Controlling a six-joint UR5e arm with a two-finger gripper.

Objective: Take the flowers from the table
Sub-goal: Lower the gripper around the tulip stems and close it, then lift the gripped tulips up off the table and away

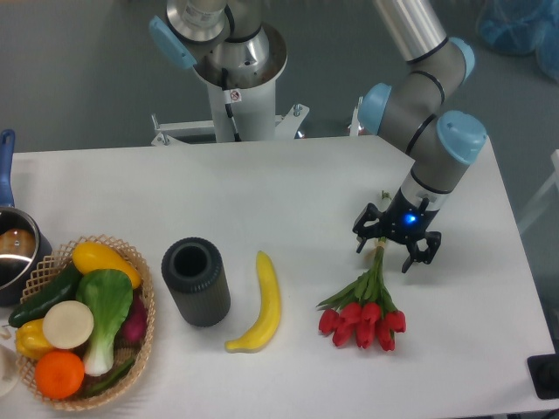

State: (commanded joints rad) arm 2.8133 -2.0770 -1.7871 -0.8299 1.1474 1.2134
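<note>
The flowers [365,312] lie on the white table [288,192] at the right front: red tulip buds toward the front edge, thin green stems running up and back. My gripper [383,253] hangs directly over the upper part of the stems, open, with one finger on each side of them. The stem tips show just beyond the gripper body. Nothing is gripped.
A yellow banana [262,303] lies left of the flowers, and a dark grey cylinder [196,281] stands beyond it. A wicker basket [138,349] of vegetables and fruit sits at the front left, with a pot [12,253] behind it. The arm's base [236,78] stands at the table's far edge.
</note>
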